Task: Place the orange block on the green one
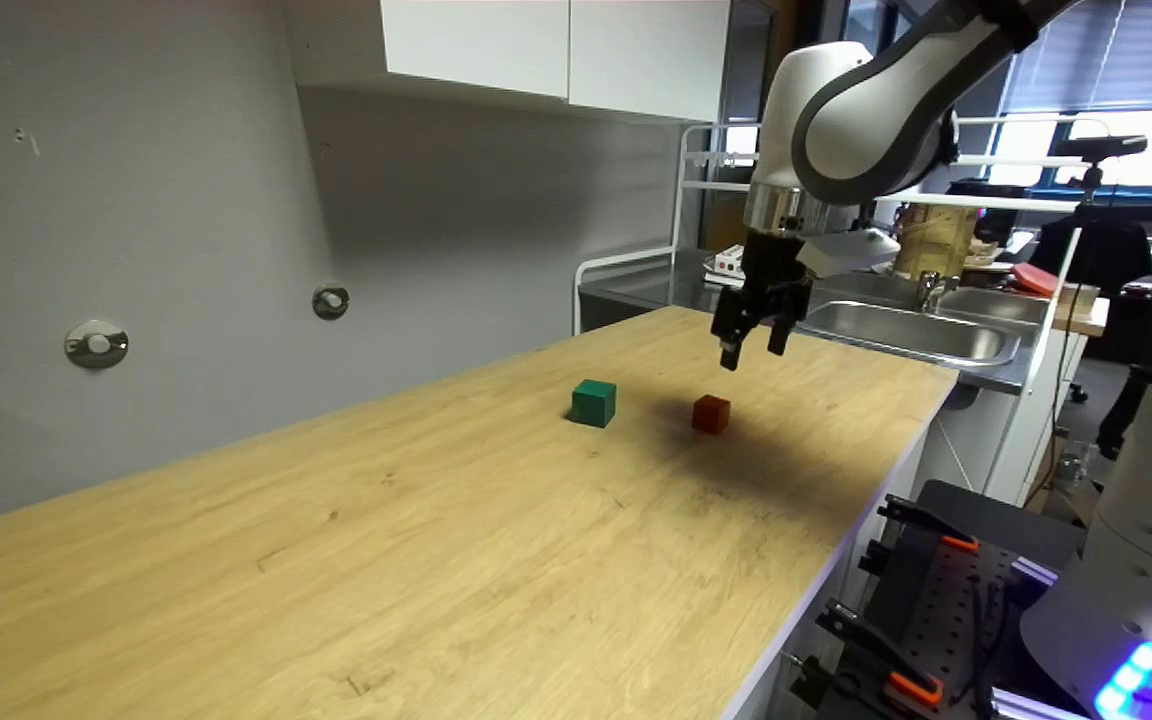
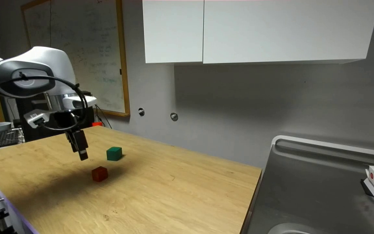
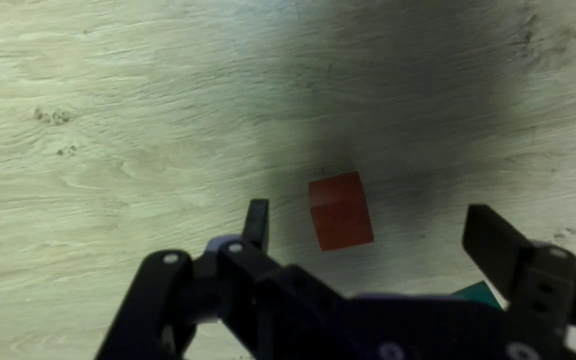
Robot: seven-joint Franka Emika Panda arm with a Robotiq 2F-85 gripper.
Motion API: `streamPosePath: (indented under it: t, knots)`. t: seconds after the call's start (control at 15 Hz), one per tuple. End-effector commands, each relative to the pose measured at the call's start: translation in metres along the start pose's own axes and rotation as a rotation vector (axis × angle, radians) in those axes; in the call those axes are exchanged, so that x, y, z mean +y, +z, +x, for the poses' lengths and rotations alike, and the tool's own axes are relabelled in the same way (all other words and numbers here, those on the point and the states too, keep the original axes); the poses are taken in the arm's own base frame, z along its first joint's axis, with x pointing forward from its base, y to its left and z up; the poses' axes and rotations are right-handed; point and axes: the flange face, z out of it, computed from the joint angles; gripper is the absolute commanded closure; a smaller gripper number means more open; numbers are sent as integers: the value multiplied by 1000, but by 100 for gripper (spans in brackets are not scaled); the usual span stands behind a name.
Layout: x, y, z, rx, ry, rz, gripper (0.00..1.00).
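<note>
Plain orange-red cube (image 1: 711,414) on the pale wood-grain worktop (image 1: 436,560)

A plain dark-green cube (image 1: 593,404) rests near the orange-red cube, apart from it. The black two-fingered end effector (image 1: 753,352) hangs higher than the orange-red cube, not touching it, its jaws spread wide and holding nothing.

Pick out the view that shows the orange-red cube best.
The wrist view: the orange-red cube appears largest there, unobstructed. Both exterior views show it unobstructed too, but much smaller, resting on the wood-grain tabletop.
</note>
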Motion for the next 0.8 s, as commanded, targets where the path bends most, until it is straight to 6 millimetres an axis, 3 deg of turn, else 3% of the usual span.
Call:
streamPosePath:
  t: [0.0, 0.33, 0.6, 0.67, 0.73]
  knots:
    - [-7, 43, 23, -69, -21, 7, 0]
    - [-10, 94, 49, -151, -36, -11, 0]
    - [-2, 109, 85, -157, -30, -18, 0]
    - [2, 108, 95, -144, -29, -21, 25]
    - [4, 106, 104, -136, -25, -20, 26]
